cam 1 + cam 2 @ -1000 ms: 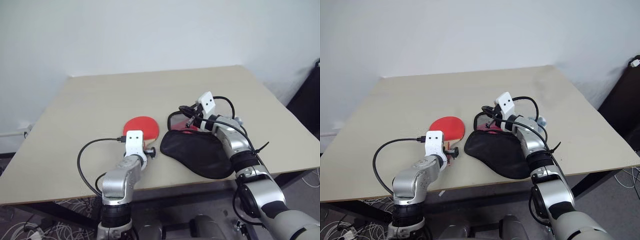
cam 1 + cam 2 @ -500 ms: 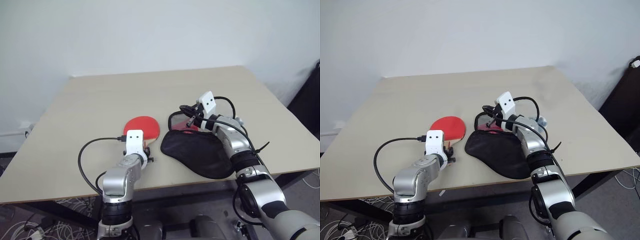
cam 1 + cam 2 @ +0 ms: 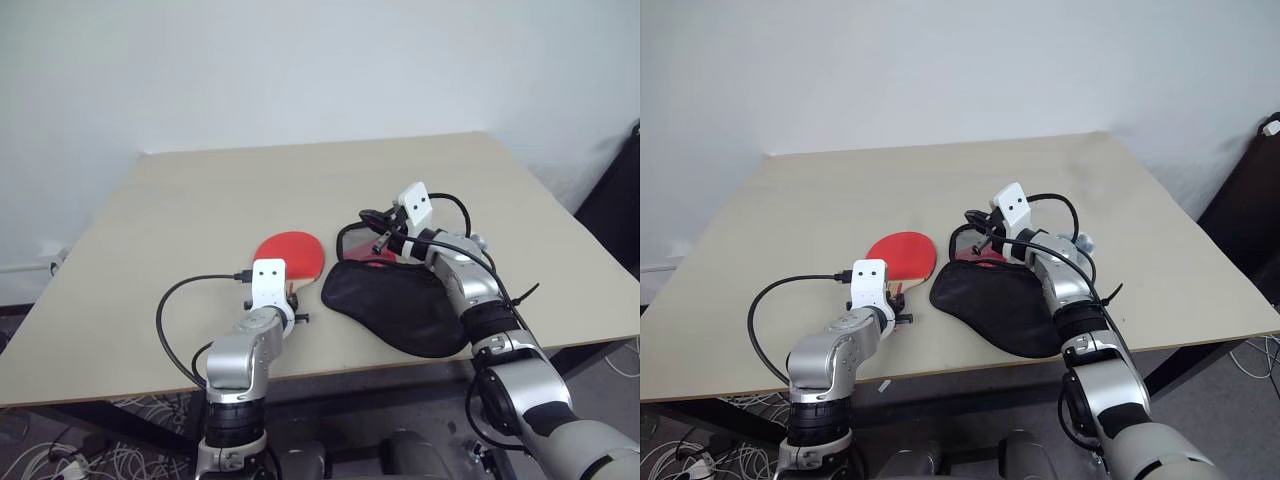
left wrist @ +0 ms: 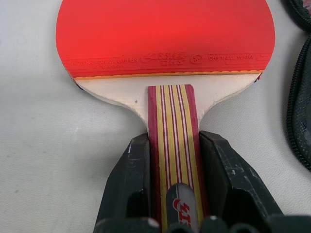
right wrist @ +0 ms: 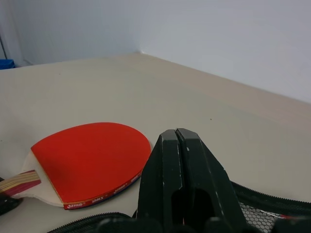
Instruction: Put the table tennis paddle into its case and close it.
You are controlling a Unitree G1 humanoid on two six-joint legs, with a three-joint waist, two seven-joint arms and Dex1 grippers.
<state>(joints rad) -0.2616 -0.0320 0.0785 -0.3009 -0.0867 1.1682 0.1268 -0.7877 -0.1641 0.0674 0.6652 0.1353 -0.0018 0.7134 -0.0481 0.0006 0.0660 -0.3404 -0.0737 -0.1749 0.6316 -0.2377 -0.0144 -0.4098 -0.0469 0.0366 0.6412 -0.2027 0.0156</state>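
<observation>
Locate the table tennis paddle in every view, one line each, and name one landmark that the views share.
Left eye view: table tennis paddle lies left of centre, beside the black case.
Right eye view: left of centre, beside the case.
Left wrist view: red face across the top, its handle between the left gripper fingers.
Right wrist view: lower left, beside the right gripper.
Shared landmark: the case's zipped rim.

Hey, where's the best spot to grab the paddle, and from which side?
By the wooden handle, from the near table edge. The paddle lies flat with its handle pointing at the robot, narrow enough for two fingers. The left gripper is shut on it there.
</observation>
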